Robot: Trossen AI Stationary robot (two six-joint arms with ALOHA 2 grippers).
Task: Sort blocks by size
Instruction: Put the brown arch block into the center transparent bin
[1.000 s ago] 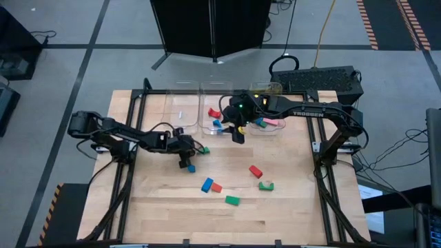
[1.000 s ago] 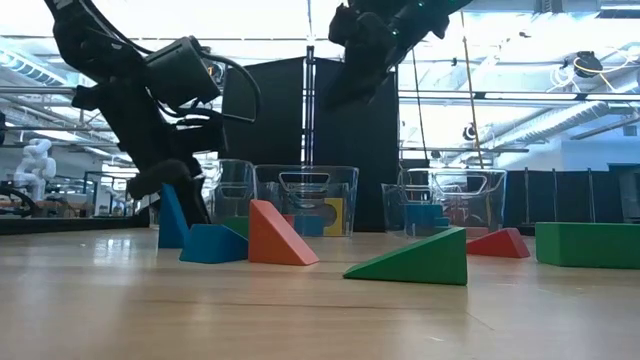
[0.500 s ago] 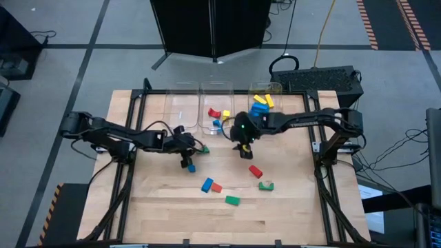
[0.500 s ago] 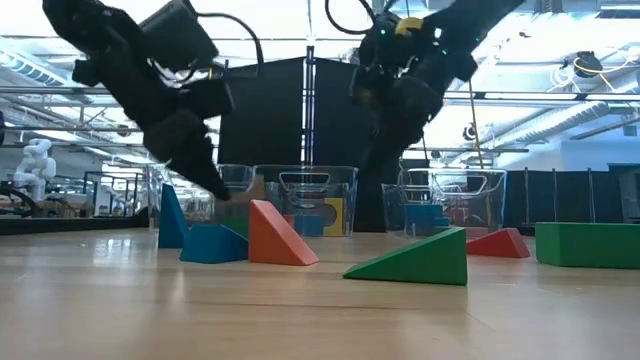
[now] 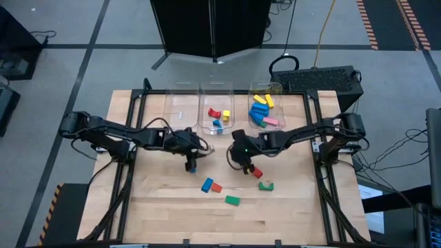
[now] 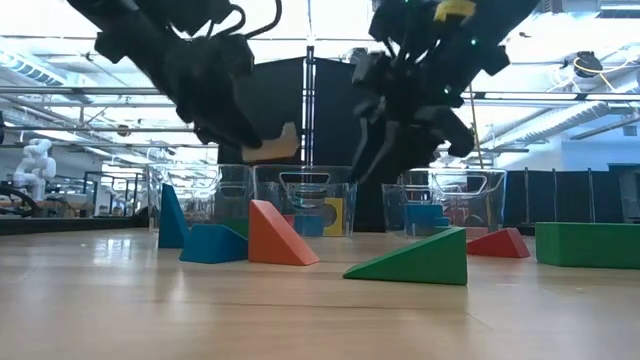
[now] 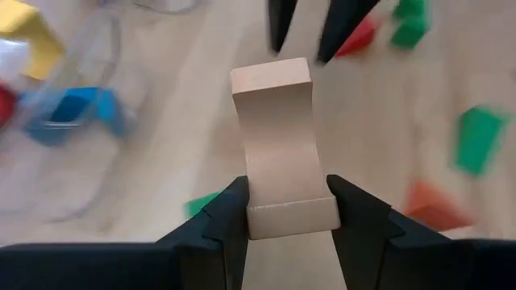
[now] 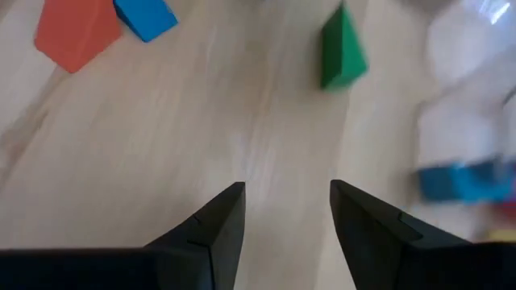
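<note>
Pale, tan-coloured and arched on one long face, a single block [image 7: 280,153] is clamped between the two dark fingers of the left gripper [image 7: 282,213] and is carried clear of the table; in the low view the same block [image 6: 273,144] is seen raised above the bins. From above, the left gripper [image 5: 190,146] is placed near the table's middle, just in front of the centre bin [image 5: 216,105], while the right gripper [image 5: 242,160] is found beside it to the right, its fingers [image 8: 211,229] spread apart with nothing between them and bare wood beneath. Three clear bins are lined along the far edge: the left bin [image 5: 182,102] shows no blocks that can be made out, the centre one holds a few — red, yellow and blue are counted — and the right bin [image 5: 266,103] holds several in yellow, blue and pink. Seven loose blocks remain on the wood: a blue wedge [image 5: 192,167] under the left gripper, a blue block [image 5: 207,184], an orange wedge [image 5: 217,187], a green wedge [image 5: 232,200], another green wedge by the left gripper, a red block [image 5: 257,172] touching or just beside the right gripper, and a green piece [image 5: 267,185] — its exact shape cannot be told.
</note>
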